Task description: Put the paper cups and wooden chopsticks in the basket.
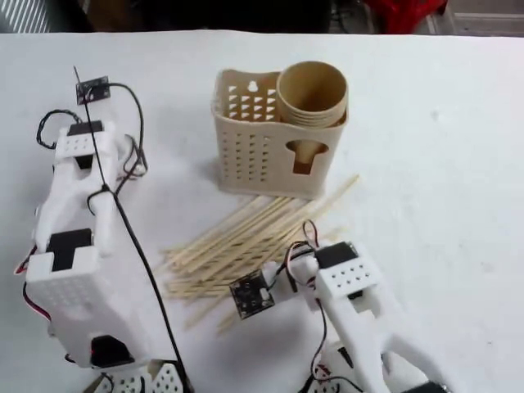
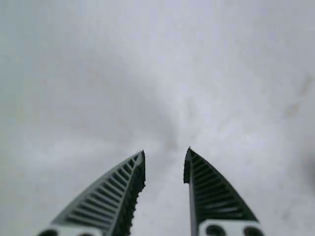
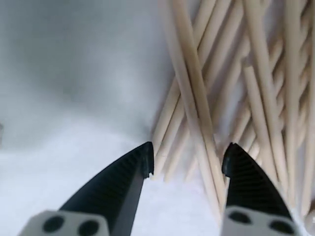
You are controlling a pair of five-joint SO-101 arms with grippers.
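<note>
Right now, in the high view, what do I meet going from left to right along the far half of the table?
Left arm → empty compartment of the basket → stack of paper cups in its other compartment.

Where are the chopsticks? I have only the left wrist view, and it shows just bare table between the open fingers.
Observer: The wooden chopsticks lie in a loose pile just below the basket in the high view.
Operator: What is in it now?
Observer: The paper cups, stacked, stand inside at one end.
Operator: And the other arm?
Observer: The right gripper is open, its tips at the ends of several chopsticks in the pile.
</note>
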